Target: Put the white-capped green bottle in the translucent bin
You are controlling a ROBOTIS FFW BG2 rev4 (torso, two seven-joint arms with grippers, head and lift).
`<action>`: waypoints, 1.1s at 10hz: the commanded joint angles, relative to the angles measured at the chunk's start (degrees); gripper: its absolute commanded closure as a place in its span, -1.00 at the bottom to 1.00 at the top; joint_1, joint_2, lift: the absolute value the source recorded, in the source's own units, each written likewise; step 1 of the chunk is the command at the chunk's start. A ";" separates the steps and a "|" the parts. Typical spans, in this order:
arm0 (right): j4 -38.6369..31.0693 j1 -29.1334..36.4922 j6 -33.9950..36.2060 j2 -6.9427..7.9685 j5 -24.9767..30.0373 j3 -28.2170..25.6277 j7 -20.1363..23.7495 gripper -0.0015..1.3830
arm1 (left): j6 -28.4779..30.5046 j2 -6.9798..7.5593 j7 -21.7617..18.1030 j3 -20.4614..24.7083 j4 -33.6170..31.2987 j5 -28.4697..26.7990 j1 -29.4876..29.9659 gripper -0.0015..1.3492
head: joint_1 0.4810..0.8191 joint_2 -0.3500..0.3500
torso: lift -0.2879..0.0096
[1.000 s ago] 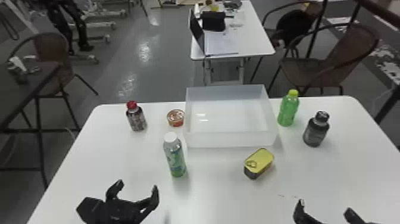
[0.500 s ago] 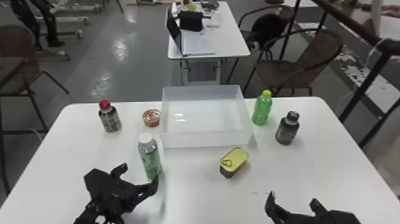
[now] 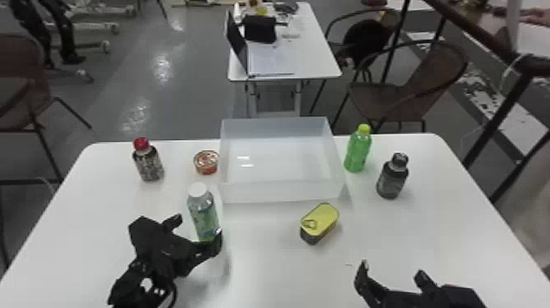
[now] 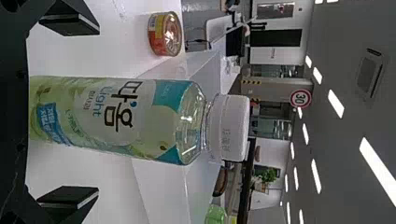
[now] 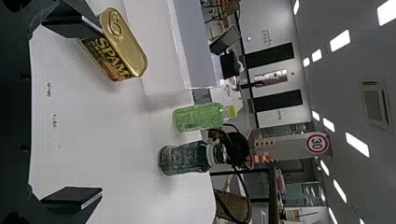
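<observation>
Brought left gripper (image 3: 197,230) up around white-capped green bottle (image 3: 203,211), standing upright on table (image 3: 262,282) between widely parted fingers. Holding nothing yet. Judged ready to close, then lift clear towards translucent bin (image 3: 282,191), just beyond fingertips.

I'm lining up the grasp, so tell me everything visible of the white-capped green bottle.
The white-capped green bottle stands upright on the table, near the translucent bin's front left corner. It looks like clear plastic, its rounded shoulder narrowing to the neck, with a ribbed cap on. The wrap is green, white and blue. The left gripper's fingers are open either side, with visible gaps.
</observation>
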 commanded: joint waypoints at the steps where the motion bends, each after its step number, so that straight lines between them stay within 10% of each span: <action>1: 0.14 -0.09 -0.01 0.16 0.01 0.02 0.00 -0.86 | -1.45 0.46 0.00 -2.08 4.00 1.16 -3.26 -0.86 | 0.27 -0.02 | 0.56; 5: 0.58 -0.52 -0.01 0.51 0.36 0.02 0.61 -0.86 | -2.50 0.90 0.17 -4.11 10.33 0.02 -8.89 -0.85 | 0.27 -0.11 | 0.56; 8: 1.11 -0.61 -0.10 1.39 0.53 0.02 0.88 -0.84 | -3.38 1.52 1.40 -4.63 10.94 0.55 -8.53 0.23 | 0.27 -0.09 | 0.56; 11: 1.29 0.00 -0.98 1.39 0.27 -0.16 1.23 -0.84 | 0.40 1.16 1.93 -5.16 3.91 -4.11 -6.86 0.23 | 0.27 -0.07 | 0.56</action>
